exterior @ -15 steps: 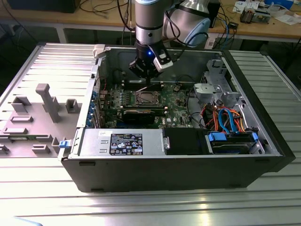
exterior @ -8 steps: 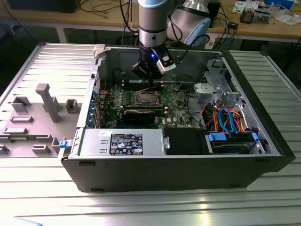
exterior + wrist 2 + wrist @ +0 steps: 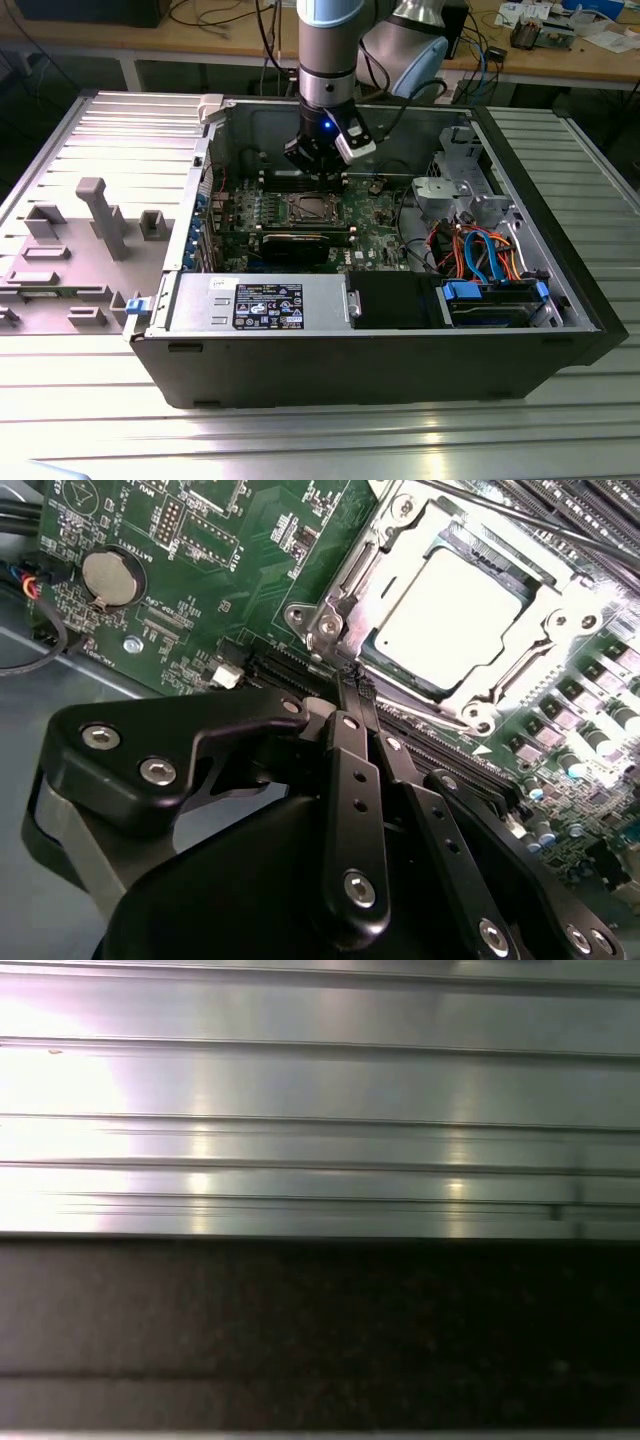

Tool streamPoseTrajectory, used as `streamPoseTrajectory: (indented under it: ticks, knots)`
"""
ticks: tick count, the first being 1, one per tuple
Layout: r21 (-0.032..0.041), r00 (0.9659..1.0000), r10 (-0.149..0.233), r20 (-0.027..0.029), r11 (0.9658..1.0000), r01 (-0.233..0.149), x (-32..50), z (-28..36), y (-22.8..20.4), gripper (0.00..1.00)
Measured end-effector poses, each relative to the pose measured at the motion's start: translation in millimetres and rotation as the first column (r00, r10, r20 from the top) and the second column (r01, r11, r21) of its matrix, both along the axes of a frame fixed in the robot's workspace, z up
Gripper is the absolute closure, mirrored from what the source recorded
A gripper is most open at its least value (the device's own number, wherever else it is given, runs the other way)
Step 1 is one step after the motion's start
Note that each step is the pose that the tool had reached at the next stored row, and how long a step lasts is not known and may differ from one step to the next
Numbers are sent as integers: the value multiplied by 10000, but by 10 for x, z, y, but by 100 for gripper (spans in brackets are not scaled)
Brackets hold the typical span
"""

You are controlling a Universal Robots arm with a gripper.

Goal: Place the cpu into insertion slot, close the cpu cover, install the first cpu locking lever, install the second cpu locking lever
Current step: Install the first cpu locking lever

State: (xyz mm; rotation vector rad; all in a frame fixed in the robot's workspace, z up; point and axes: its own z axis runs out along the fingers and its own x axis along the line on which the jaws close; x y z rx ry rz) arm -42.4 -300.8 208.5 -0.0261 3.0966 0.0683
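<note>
The cpu point(image 3: 450, 605) sits in the slot point(image 3: 395, 660) with the cover point(image 3: 350, 575) closed over its edges. The hand point(image 3: 352, 685), pressed together and holding nothing, hangs just beside the socket's corner, tips pointing toward it.

In the second wrist view, the cpu point(image 3: 452, 610) lies flat in the insertion slot point(image 3: 385, 652), framed by the silvery cpu cover point(image 3: 560, 610) on the green circuit board point(image 3: 240, 570). The gripper point(image 3: 352, 685) has its black fingers pressed together, tips near the cover's edge. A coin battery point(image 3: 108, 577) sits well apart.
</note>
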Motion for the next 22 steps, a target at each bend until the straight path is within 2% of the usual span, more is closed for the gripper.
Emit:
streamPoseTrajectory:
  ticks: [4, 11, 13, 14, 15, 22]
  knots:
    - [-1, 10000, -6, -1, 10000, 6, 2, -24, 0, 89]
    - [0, 10000, -6, -1, 10000, 6, 3, -14, 0, 89]
    - [-40, 10000, -5, -9, 10000, 5, 14, -27, 0, 89]
    - [-129, 10000, -5, -26, 9999, 5, 22, -39, 1, 89]
    - [-150, 10000, -5, -27, 9999, 5, 21, -38, 1, 89]
    - [-171, 10000, -9, -30, 9999, 8, 22, -48, 1, 89]
